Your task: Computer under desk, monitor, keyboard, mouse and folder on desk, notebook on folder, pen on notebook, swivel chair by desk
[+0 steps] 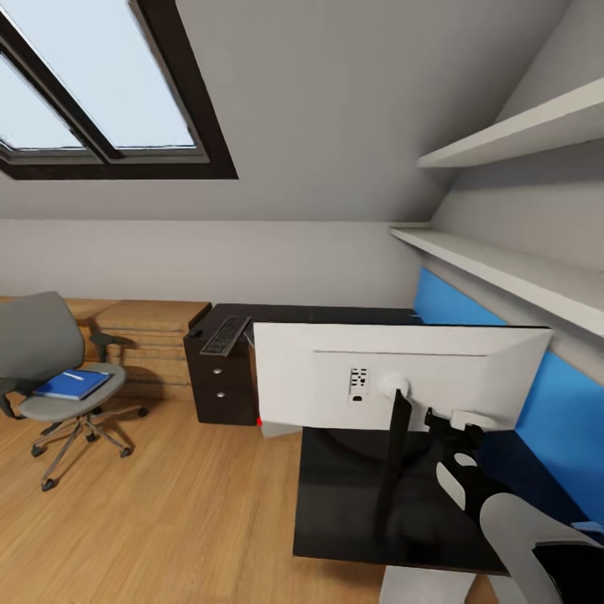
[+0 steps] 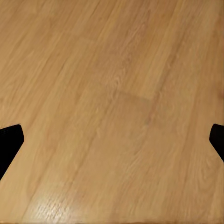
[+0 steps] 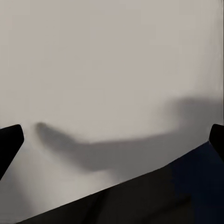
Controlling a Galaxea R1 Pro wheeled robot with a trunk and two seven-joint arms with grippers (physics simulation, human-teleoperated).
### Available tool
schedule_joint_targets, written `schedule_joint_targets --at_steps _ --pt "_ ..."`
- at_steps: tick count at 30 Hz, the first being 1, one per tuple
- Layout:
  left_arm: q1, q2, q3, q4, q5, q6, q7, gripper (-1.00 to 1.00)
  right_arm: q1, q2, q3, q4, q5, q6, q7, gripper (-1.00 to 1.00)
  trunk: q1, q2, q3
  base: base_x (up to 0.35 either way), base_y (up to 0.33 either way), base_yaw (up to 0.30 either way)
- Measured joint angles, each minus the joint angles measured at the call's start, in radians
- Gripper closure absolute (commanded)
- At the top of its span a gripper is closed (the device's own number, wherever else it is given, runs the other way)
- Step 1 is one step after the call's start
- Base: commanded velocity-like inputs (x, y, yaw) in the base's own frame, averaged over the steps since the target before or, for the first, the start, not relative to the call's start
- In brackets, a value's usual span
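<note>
The monitor stands on the black desk with its white back toward me, on its black stand. My right gripper is close behind the monitor's lower right edge. In the right wrist view the right gripper is open and faces that white back. The keyboard lies on the desk's far end above the drawers. On the left, the swivel chair carries the blue folder with a thin whitish pen on it. A corner of the computer peeks out below the monitor. My left gripper is open over the floor. The mouse is just left of the keyboard, and the notebook is out of view.
A light wooden dresser stands against the back wall between chair and desk. Two long shelves run along the right wall above a blue panel. Wooden floor spreads between the chair and the desk.
</note>
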Motion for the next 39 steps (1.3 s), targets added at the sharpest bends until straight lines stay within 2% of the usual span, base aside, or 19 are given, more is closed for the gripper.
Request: schedule_joint_targets --at_steps 9,11,15,26,28,32,39 --pt "0.000 0.002 0.003 0.000 0.000 0.001 0.002 -1.00 0.000 0.004 0.002 0.002 -0.001 -0.002 0.038 -1.00 0.000 0.000 0.000 -0.226 -0.168 0.006" --pt "0.000 0.014 0.005 0.000 0.001 0.001 0.003 -1.00 0.000 0.004 0.002 0.002 -0.001 -0.002 0.039 -1.00 0.000 0.000 0.001 -0.043 -0.034 0.152" --pt "0.000 0.019 0.007 -0.001 0.003 0.001 0.003 -1.00 0.000 0.004 0.002 0.002 -0.001 -0.002 0.040 -1.00 0.000 0.000 0.003 -0.020 -0.015 0.201" --pt "0.000 0.021 0.009 -0.001 0.007 0.001 0.003 -1.00 0.000 0.004 0.001 0.002 0.000 -0.002 0.040 -1.00 0.000 0.000 0.010 -0.004 -0.003 0.235" --pt "0.000 0.022 0.010 -0.002 0.007 0.001 0.003 -1.00 0.000 0.004 -0.009 0.003 -0.006 -0.004 0.035 -1.00 0.000 0.000 0.011 0.000 -0.015 0.195" --pt "0.000 0.021 0.009 0.000 0.008 0.001 0.003 -1.00 0.001 0.004 0.002 0.002 0.002 -0.003 0.040 -1.00 0.000 0.000 0.012 0.000 -0.286 0.009" --pt "0.000 0.021 0.008 -0.001 0.009 0.001 0.003 -1.00 0.002 0.003 0.002 0.001 0.002 -0.003 0.040 -1.00 0.000 0.000 0.012 0.000 -0.042 0.000"
